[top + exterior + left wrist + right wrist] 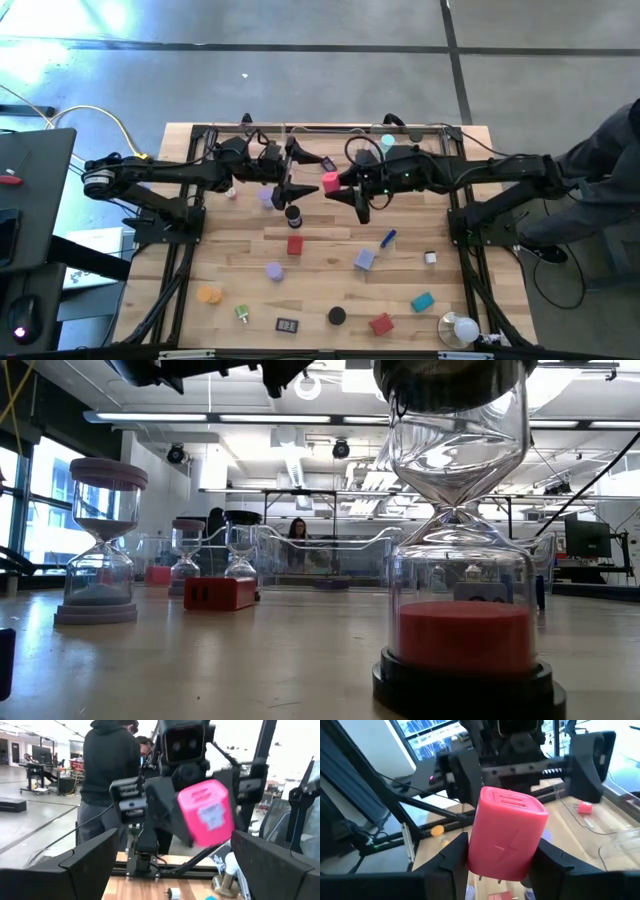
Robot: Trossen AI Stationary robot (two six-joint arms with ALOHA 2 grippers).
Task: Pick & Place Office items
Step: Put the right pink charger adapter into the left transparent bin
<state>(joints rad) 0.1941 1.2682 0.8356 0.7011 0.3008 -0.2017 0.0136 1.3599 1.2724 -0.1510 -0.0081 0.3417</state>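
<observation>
A pink block with a lightning mark hangs above the middle of the table, with my right gripper shut on it. My left gripper stands open just to the block's left, facing it, its two fingers wide apart and clear of it. The other office items lie on the tabletop below: a red block, a black cap, a lavender block, a blue stick, a teal piece and an orange cap. My right gripper pinches the pink block between its two fingers, on two opposite side faces near the end with the metal prongs. The fingers come nearly level from the table's right. The block sticks out beyond the fingertips, lifted clear of the table.
Clear plastic trays stand along the far edge between the arms' bases. A white bulb-like object sits at the near right corner. Sand timers stand close to the low camera. People stand beyond the table's right side.
</observation>
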